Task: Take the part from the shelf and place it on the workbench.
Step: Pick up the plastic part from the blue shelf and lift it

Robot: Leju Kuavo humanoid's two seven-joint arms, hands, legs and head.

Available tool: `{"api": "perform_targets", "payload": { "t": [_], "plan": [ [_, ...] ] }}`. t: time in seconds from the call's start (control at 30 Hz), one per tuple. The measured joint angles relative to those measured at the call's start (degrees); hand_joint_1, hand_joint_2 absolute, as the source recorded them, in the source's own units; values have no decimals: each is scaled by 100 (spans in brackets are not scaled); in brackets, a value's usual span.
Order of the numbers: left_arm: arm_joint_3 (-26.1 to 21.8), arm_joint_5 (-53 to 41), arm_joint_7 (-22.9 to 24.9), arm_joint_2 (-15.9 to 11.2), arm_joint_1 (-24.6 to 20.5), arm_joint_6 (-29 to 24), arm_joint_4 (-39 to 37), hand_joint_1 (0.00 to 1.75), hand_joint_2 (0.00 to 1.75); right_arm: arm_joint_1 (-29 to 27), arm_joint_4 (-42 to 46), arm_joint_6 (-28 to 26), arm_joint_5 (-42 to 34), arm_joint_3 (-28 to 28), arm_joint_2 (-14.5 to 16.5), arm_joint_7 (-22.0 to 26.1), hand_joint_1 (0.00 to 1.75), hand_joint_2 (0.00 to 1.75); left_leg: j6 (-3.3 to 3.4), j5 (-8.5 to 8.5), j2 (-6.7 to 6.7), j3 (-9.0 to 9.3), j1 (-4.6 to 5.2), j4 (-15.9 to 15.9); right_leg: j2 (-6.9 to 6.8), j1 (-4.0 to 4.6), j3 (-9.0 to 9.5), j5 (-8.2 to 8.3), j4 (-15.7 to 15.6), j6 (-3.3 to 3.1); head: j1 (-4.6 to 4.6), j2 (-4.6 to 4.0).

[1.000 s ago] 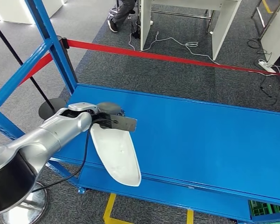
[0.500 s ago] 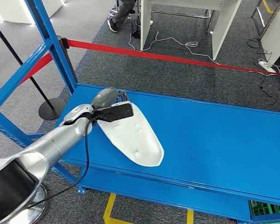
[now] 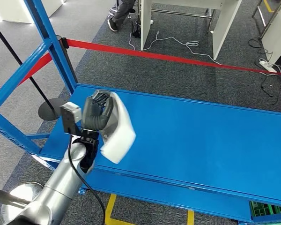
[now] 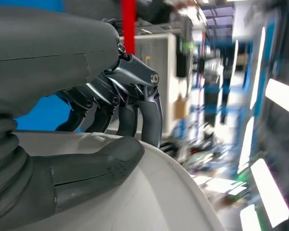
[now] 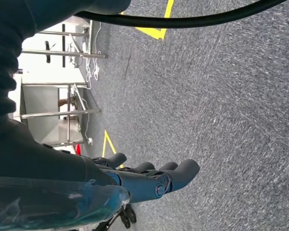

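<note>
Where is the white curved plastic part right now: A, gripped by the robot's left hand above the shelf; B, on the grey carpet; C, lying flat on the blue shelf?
A: the left hand grips the white curved plastic part, tilted up above the blue shelf.

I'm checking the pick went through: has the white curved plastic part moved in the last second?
Yes. The white curved plastic part, gripped by the left hand, has been tipped up off the blue metal shelf, no longer lying flat over its front edge.
</note>
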State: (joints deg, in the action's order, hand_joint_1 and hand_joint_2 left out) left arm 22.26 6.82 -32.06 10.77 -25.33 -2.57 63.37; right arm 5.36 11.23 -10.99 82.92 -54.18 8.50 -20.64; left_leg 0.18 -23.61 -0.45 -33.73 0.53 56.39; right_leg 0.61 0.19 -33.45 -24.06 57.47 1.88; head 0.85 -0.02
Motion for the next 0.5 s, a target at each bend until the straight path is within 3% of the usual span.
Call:
{"api": "perform_targets", "payload": {
  "t": [0.27,0.5],
  "plan": [
    [-741,620,65,484,693,-53,857,155,175,7,0,-69,19,-1,28,-44,0,175,1,-1,-1,-5,-1,0,-4,0,-2,-2,0,3,-1,0],
    [-915,727,147,652,1005,-1515,1207,155,175,6,0,-174,-1,-29,63,-103,0,175,1,-1,-2,-6,-1,0,-6,1,-5,-2,0,3,0,0]
  ]
}}
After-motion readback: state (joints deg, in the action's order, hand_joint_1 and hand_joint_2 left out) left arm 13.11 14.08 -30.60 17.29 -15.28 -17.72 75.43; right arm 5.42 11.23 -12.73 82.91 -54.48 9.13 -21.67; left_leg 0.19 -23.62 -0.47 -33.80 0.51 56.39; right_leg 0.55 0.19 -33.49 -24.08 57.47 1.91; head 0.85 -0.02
